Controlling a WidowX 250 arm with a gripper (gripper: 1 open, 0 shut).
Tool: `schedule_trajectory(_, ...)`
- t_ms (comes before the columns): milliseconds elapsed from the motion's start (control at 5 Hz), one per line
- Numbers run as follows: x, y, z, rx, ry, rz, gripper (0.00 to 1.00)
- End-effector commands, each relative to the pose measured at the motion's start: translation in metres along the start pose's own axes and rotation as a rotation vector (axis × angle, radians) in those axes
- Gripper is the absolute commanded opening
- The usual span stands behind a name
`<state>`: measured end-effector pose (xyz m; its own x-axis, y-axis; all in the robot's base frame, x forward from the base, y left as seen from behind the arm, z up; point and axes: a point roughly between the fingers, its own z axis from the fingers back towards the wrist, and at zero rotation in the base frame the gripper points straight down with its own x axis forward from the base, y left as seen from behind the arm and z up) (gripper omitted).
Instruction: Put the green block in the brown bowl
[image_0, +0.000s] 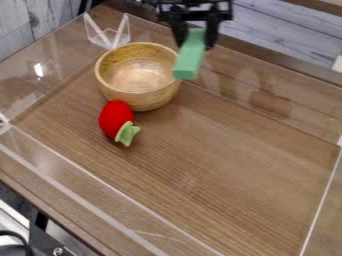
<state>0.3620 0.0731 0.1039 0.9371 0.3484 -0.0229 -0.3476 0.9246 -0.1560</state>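
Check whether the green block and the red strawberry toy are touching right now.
Apart: the camera view shows wooden tabletop and the bowl's rim between the green block, up by the gripper, and the strawberry toy.

No readable text anywhere — no label, brand, number or sign that can be made out.

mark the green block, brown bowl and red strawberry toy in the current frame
green block (190, 59): camera view, middle of its long face
brown bowl (114, 98): camera view, front wall
red strawberry toy (116, 117): camera view, red body
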Motion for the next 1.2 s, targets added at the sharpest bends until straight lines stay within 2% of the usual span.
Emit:
schedule_trajectory(0,0.007,0.031,0.032,0.006,-0.099,-0.018,0.0)
schedule_trajectory(400,0.013,0.056,0.018,0.029,-0.087,0.047,0.0)
schedule_trajectory(600,0.012,0.066,0.005,0.033,-0.078,0.093,0.0)
schedule_trajectory(800,0.01,0.075,-0.005,0.031,-0.069,0.134,1.0)
schedule_trajectory(1000,0.007,0.074,-0.011,0.021,-0.05,0.077,1.0)
